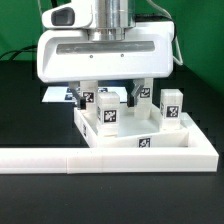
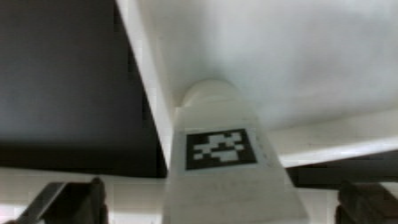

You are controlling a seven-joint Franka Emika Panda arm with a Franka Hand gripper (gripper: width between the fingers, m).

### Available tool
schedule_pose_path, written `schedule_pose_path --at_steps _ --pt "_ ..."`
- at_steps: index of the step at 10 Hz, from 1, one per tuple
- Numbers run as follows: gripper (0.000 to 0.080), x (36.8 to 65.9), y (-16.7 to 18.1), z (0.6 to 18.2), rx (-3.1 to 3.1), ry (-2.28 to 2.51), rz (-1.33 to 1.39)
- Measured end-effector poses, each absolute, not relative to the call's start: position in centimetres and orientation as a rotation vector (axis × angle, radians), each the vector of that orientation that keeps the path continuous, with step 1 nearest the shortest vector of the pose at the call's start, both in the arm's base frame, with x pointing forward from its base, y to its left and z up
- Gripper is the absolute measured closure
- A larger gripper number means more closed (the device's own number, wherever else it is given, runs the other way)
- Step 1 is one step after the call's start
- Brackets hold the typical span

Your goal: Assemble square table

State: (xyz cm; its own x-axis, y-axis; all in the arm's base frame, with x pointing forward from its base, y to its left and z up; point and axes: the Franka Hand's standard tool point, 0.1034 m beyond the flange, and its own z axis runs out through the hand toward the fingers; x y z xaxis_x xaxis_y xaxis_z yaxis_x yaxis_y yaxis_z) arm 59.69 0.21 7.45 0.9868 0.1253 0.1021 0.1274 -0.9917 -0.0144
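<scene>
Long white L-shaped border bar (image 1: pixel 105 158) nearest lens in exterior view, running across foreground. Behind it I see white plastic square tray-like tabletop (image 1: pixel 185 135), raised rim, touching bar's inner corner. Short white tagged block legs stand upright in tray. Gripper (image 1: pixel 113 97) hangs directly above one leg (image 1: pixel 107 115), fingers spread wide, holding nothing. Wrist view: same leg (image 2: pixel 217 150) centred between fingertips (image 2: pixel 68 202), long axis toward camera. My guess: pinch next.
</scene>
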Motion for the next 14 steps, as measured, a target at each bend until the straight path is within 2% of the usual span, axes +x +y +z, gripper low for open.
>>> schedule_pose_path --at_steps 1,2,3,4,5,14 --pt "0.0153 59.69 0.2 7.45 -3.11 -0.196 -0.158" --pt "0.0321 59.69 0.21 7.45 -3.11 -0.178 -0.158" --pt "0.0455 59.69 0.21 7.45 -3.11 -0.145 -0.157" --pt "0.0455 59.69 0.2 7.44 -3.11 -0.146 -0.157" --pt "0.0509 59.68 0.25 7.44 -3.108 -0.069 -0.157" --pt "0.0509 59.54 0.58 7.29 -2.756 1.339 -0.114"
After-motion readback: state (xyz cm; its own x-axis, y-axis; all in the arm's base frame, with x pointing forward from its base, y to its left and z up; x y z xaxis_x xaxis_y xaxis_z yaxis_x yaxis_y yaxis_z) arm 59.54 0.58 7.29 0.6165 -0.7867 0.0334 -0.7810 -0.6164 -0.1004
